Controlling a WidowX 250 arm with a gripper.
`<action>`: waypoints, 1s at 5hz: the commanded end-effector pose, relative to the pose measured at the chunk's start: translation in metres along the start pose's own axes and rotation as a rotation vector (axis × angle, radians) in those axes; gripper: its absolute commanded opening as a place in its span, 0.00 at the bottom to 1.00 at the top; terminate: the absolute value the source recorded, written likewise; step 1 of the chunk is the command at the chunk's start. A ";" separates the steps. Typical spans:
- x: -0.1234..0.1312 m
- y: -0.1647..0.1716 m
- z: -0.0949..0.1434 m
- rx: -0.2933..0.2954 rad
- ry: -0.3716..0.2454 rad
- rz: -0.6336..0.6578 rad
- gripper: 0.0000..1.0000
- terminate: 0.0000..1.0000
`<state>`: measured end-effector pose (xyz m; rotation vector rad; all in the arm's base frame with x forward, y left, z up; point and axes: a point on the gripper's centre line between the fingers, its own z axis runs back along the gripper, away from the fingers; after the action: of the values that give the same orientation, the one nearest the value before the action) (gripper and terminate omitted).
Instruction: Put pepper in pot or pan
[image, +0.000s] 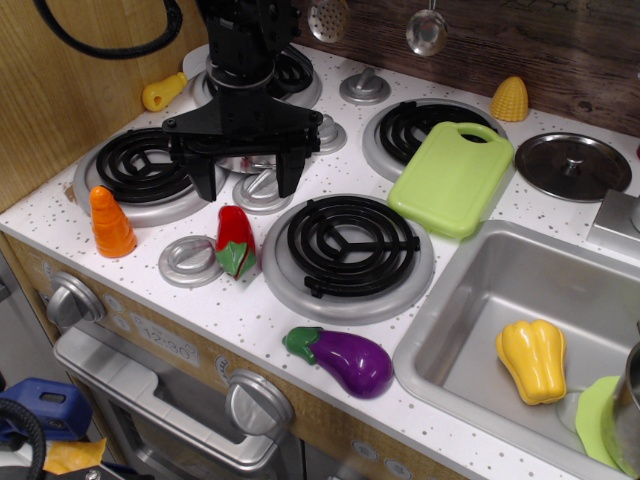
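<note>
The red pepper lies on the white stovetop with its green stem end toward the front, between a silver knob and the front burner. My black gripper hangs just behind and above it, open, fingers pointing down and nothing between them. One finger is over the left burner's edge and the other is near a knob. A shiny steel object at the right edge, in the sink, is cut off by the frame; it may be the pot.
An orange carrot stands at the left and a purple eggplant lies at the front edge. The sink holds a yellow pepper. Behind it are a green cutting board, a grey lid and toy corn.
</note>
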<state>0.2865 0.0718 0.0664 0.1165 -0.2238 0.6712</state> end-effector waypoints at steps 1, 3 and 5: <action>0.000 0.000 0.000 0.000 0.000 0.000 1.00 0.00; -0.001 -0.001 -0.027 -0.051 0.010 0.010 1.00 0.00; -0.003 0.004 -0.045 -0.047 0.013 0.008 1.00 0.00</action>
<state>0.2833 0.0783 0.0101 0.0688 -0.2022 0.6842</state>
